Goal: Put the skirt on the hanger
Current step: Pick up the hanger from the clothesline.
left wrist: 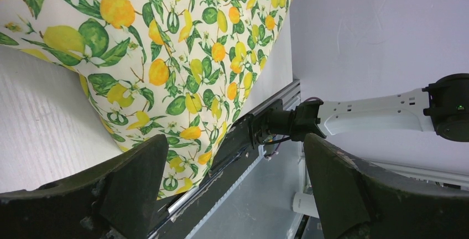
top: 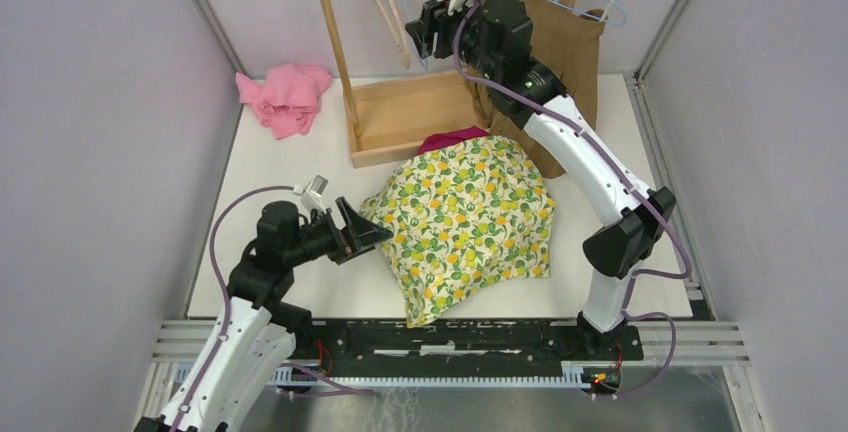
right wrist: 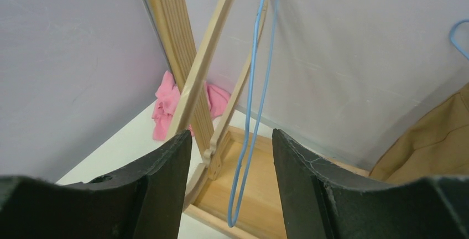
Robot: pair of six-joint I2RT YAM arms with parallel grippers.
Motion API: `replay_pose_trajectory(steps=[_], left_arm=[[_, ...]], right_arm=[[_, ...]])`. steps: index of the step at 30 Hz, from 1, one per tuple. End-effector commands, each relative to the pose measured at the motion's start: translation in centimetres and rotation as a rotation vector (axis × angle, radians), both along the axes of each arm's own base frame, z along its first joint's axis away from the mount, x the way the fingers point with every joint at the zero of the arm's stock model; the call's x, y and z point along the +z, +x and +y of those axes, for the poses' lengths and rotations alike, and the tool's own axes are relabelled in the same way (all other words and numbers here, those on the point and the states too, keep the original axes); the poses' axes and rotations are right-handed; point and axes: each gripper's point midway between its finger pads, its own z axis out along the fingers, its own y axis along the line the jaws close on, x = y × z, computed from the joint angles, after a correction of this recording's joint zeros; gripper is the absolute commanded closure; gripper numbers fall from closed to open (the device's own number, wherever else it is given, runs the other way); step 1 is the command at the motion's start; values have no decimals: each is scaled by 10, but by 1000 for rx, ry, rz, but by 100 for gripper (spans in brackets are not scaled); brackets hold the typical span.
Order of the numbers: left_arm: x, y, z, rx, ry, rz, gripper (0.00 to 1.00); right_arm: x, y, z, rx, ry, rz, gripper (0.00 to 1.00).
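Left gripper (top: 368,240) spread wide beside the lemon-print skirt (top: 465,217); right gripper (right wrist: 232,142) parted, empty, facing the wooden hanger (right wrist: 202,73).

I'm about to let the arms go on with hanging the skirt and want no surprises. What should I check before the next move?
1. Skirt lying on the table, unheld: ok.
2. Left gripper jaws open beside the skirt's edge: ok.
3. Right gripper jaws open and empty, up at the rack: ok.
4. One hanger only lined up ahead of the right jaws: not ok; wooden hanger and blue wire hanger both hang there.
5. Whether either hanger sits between the jaws or beyond them: cannot tell.
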Motion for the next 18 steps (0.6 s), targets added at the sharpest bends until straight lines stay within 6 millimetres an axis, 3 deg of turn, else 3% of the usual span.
replay_pose_trajectory(steps=[1, 10, 18], left_arm=[[6, 0, -2, -38, -6, -66, 1], [4, -1, -3, -40, -7, -64, 1], [3, 0, -3, -42, -8, -63, 1]], right_arm=[[40, -25, 2, 55, 45, -105, 40], [29, -16, 19, 67, 3, -67, 42], [32, -16, 26, 80, 15, -66, 41]])
